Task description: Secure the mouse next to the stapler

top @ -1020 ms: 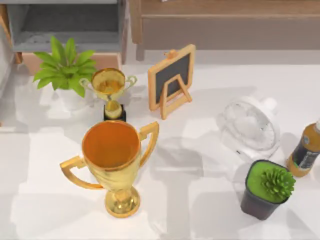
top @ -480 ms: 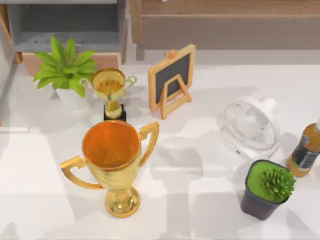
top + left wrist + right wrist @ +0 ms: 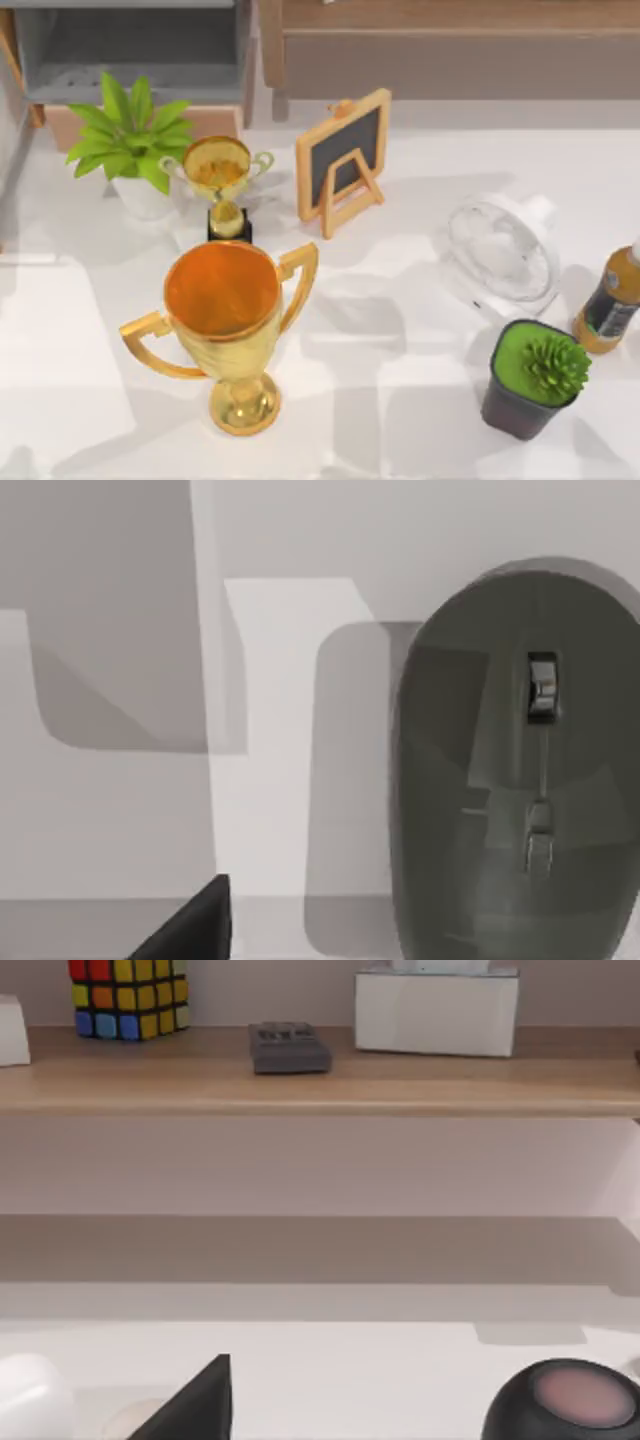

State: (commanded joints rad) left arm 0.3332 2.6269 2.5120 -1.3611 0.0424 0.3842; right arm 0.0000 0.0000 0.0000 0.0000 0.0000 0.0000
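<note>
A dark grey mouse [image 3: 515,770], oval with a silver scroll wheel, lies on the white table [image 3: 120,810] beside the left gripper's dark fingertip [image 3: 195,925]; its grip cannot be told.

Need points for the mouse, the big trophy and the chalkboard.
mouse [image 3: 520,770], left wrist view, on its grey top shell beside the scroll wheel.
large gold trophy [image 3: 222,292], top view, on the inside of its cup.
small chalkboard [image 3: 345,152], top view, on the dark writing panel.

No text, label or number can be read on anything.
</note>
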